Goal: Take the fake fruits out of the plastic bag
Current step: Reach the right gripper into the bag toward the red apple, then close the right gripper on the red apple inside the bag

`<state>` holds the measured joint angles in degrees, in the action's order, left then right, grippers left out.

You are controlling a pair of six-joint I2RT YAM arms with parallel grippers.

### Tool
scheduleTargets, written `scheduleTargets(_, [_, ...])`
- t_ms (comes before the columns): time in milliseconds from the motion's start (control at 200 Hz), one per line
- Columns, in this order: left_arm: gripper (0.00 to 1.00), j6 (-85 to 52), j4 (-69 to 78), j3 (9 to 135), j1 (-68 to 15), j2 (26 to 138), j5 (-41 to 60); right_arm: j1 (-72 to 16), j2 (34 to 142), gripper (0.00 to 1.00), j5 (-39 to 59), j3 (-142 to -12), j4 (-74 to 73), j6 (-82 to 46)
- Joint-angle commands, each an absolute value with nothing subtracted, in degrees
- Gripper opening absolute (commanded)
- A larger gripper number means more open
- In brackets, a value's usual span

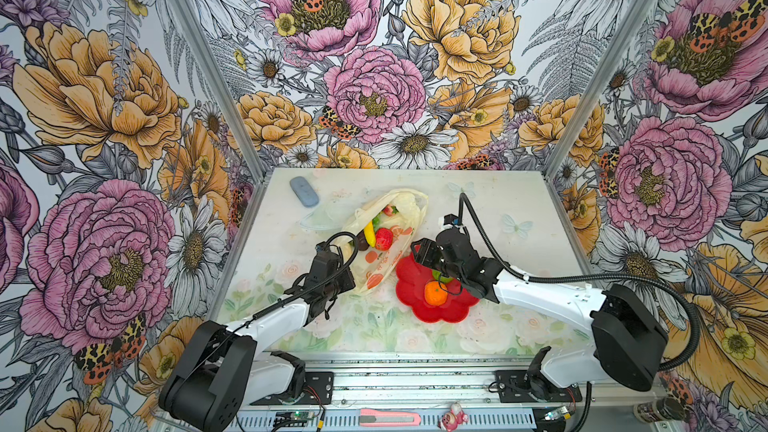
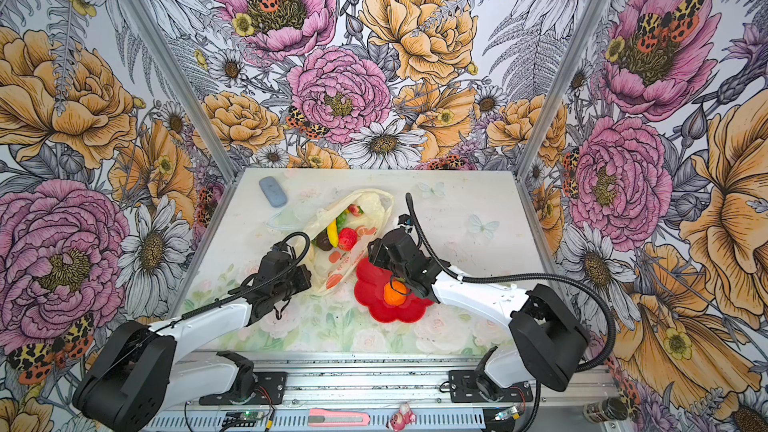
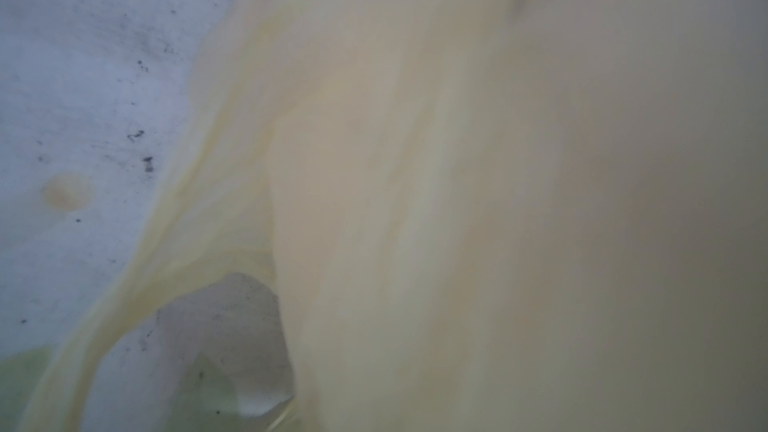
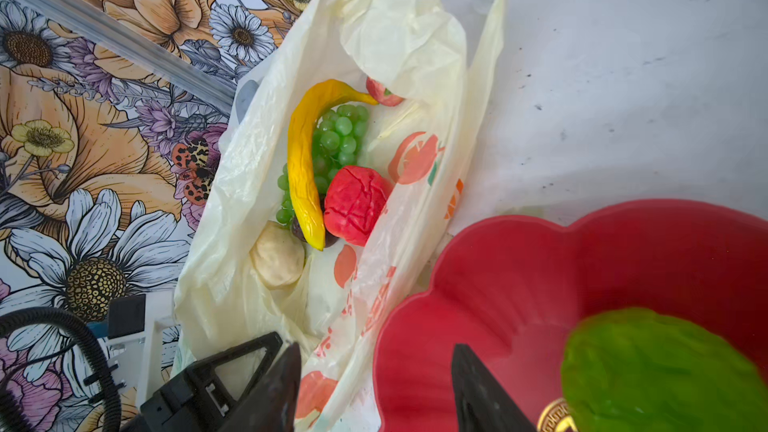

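Bag part-emptied; thin film is the hazard

The table [image 1: 498, 209] carries everything, and the plastic bag [image 1: 401, 205] lies slanted across its middle, mouth gaping upward. Just beside its near end sits the red plate [image 1: 415, 284], its rim against the film. The left gripper [image 1: 338, 253] is at the bag's near-left rim. Its fingers are hidden and pale film fills its wrist view, but it reads as closed, pinching that rim. The right gripper [image 4: 376, 347] hangs over the seam between plate and bag, jaws apart and empty. On the plate lie an orange [image 1: 435, 292] and a green piece [image 4: 656, 371]. Inside the bag remain the banana [image 4: 305, 168], red apple [image 4: 355, 203], grape bunch [image 4: 343, 135], cream piece [image 4: 277, 255], strawberry [image 4: 382, 91] and a dark brown piece [image 4: 296, 229] under the banana's tip.

Risks, as I judge them:
- The open fingers could catch loose film along with a fruit and drag the bag onto the plate.
- The banana overlaps grapes and apple, so lifting one may tip its neighbours.
- If the left pinch slips, the mouth collapses over the fruit.
- Glossy skins may squirt from the jaws
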<state>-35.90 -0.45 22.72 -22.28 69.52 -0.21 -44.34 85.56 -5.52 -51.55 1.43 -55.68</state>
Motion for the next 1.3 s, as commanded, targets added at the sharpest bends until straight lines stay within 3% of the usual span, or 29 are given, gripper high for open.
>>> scheduleTargets(0, [0.08, -35.3, -1.3, 24.3, -22.6, 68.7, -0.2, -44.7, 92.0, 0.61, -1.5, -57.8, 2.4, -51.5])
scheduleTargets(325, [0.08, -34.9, -1.6, 23.9, -22.2, 68.1, -0.1, -44.2, 106.8, 0.66, 1.3, -73.1, 4.3, -45.6])
scheduleTargets(1296, [0.09, -35.2, 0.0, 23.0, -21.9, 68.6, 0.1, -38.8, 125.0, 0.76, 11.8, -85.7, 6.9, -52.6])
